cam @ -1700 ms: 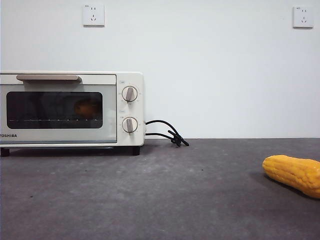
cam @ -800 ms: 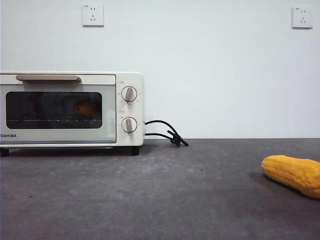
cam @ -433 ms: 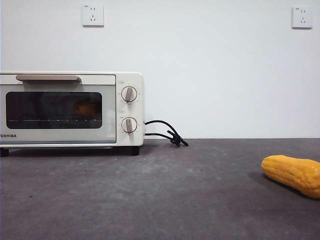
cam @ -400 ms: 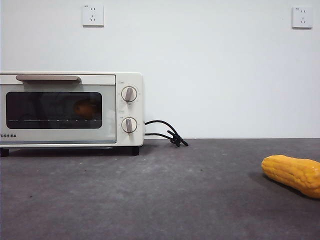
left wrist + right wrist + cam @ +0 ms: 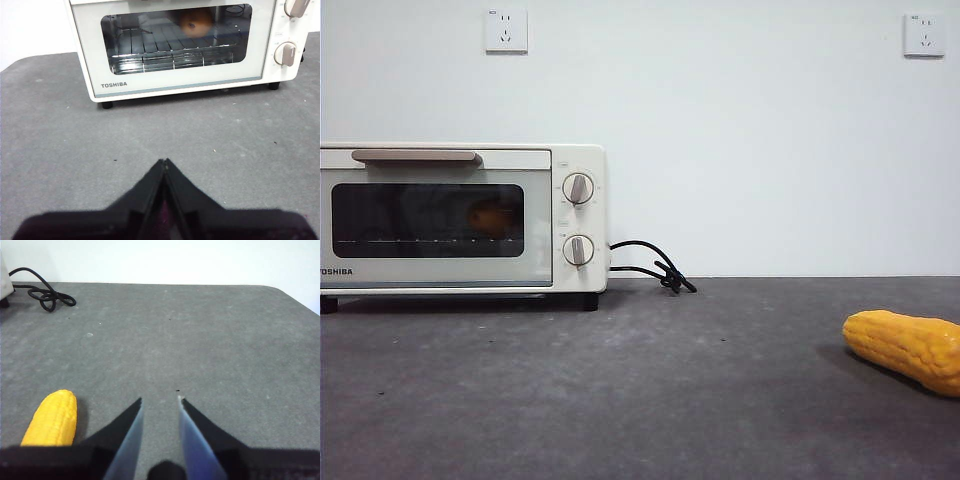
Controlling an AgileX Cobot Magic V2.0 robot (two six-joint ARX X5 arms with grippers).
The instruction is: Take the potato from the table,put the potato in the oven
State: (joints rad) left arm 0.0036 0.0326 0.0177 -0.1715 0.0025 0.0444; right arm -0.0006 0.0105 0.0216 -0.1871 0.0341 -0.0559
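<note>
Potato [image 5: 196,22] sits inside the oven [image 5: 180,82] on the rack, door shut, straight ahead of the left gripper [image 5: 164,163]; its 2 fingers are clenched together, empty, above the worktop [image 5: 75,150]; right gripper [image 5: 160,402] hangs released, corn cob [image 5: 51,420] just beside its fingers.

Dark grey counter [image 5: 650,400]
Oven [image 5: 460,215] stands far left on its feet, its cord [image 5: 655,265] coiled just right of it; corn [image 5: 905,350] lies near right.
</note>
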